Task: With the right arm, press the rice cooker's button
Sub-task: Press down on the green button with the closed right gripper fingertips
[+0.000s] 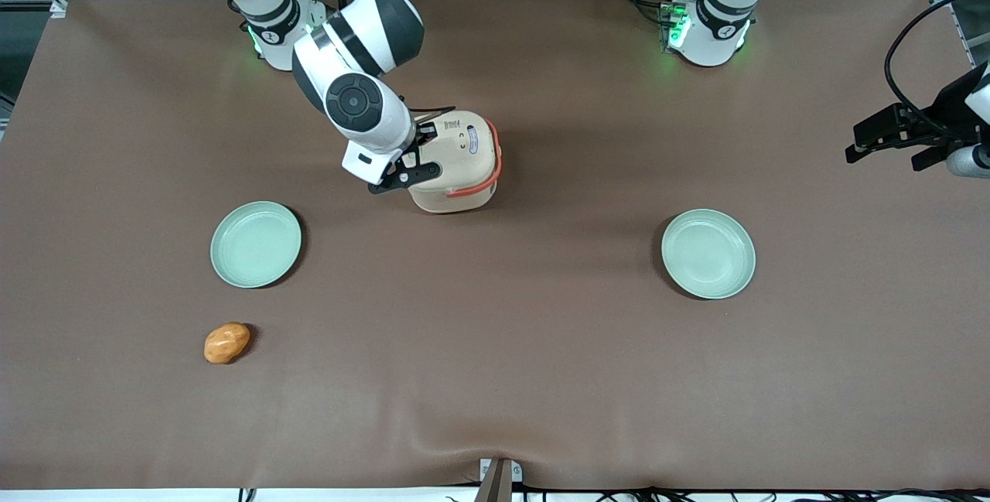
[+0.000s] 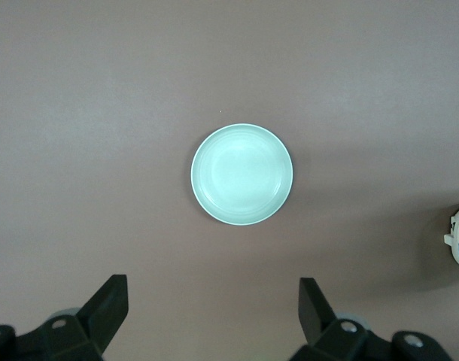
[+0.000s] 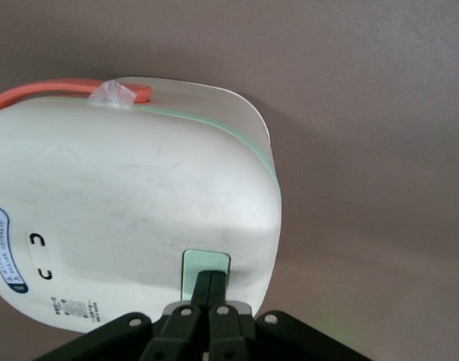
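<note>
The cream rice cooker [image 1: 456, 162] with an orange handle stands mid-table; it also shows in the right wrist view [image 3: 124, 218]. Its small pale green button [image 3: 206, 262] sits at the lid's edge. The right arm [image 1: 356, 100] reaches down over the cooker on the side toward the working arm's end. Its black gripper [image 3: 210, 277] is shut, fingertips pressed together and resting on the button. In the front view the gripper [image 1: 418, 148] is at the lid's edge and the button is hidden by it.
A pale green plate [image 1: 256, 244] lies nearer the front camera toward the working arm's end, with an orange bread roll [image 1: 227, 343] nearer still. A second green plate [image 1: 708, 254] lies toward the parked arm's end, also in the left wrist view [image 2: 242, 174].
</note>
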Robot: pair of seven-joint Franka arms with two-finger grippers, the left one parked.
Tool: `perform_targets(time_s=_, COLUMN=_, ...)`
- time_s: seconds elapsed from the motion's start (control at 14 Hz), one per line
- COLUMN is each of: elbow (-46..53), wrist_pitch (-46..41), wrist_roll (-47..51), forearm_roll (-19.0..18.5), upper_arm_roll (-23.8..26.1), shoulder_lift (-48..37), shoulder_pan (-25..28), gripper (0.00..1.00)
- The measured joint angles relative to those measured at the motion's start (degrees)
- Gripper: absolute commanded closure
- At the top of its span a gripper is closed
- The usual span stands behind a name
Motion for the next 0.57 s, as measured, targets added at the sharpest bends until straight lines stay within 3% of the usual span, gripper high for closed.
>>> perform_targets(time_s=0.57, elbow=-0.01, wrist_pitch=0.57, wrist_roll=-0.02, forearm_roll=0.16, upper_arm_roll=0.01, shoulder_lift=0.38, shoulder_pan=0.08, gripper=1.00)
